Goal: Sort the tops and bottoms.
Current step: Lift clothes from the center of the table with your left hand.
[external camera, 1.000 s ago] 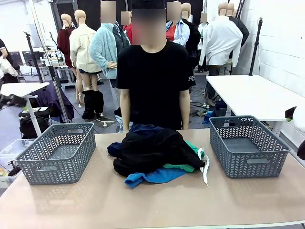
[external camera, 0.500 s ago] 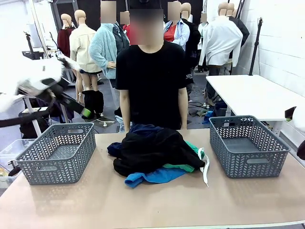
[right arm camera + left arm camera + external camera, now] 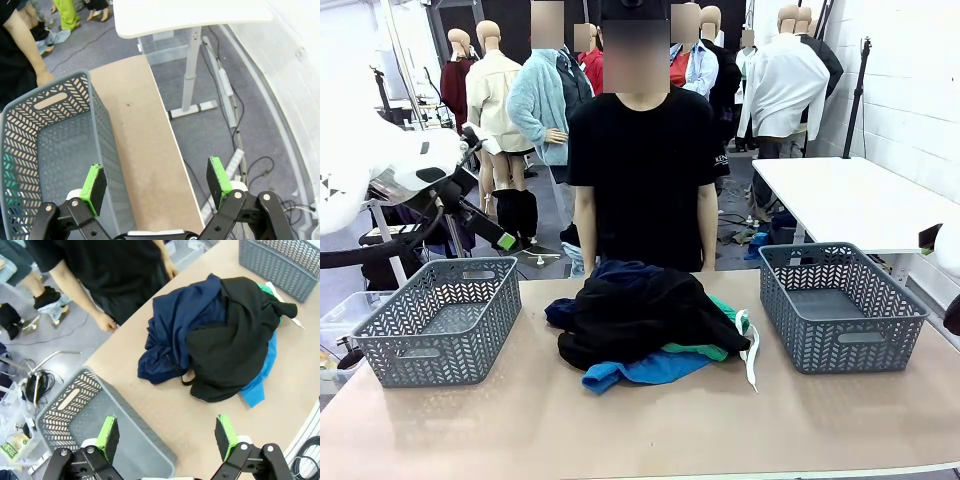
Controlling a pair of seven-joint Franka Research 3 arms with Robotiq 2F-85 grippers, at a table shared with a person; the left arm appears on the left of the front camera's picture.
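My left gripper (image 3: 163, 435) hangs raised above the left basket (image 3: 440, 320), at the 9 o'clock end of the table (image 3: 620, 430). Its fingers stand wide apart and hold nothing. My right gripper (image 3: 156, 182) hangs over the outer wall of the right basket (image 3: 840, 305), at the 3 o'clock end. Its fingers are likewise wide apart and hold nothing.

The 4 garments lie in 1 heap at the table's centre, between the 2 baskets and touching neither.
- The black garment (image 3: 640, 315) lies on top.
- The dark navy garment (image 3: 182, 325) shows at the heap's 11 o'clock edge.
- The green shorts (image 3: 720, 325) poke out at 4 o'clock.
- A white cord (image 3: 752, 355), probably their drawstring, trails onto the table there.
- A bright blue garment (image 3: 640, 370) protrudes at 6 o'clock.

A person (image 3: 645, 170) stands at the table's 12 o'clock side, arms down.
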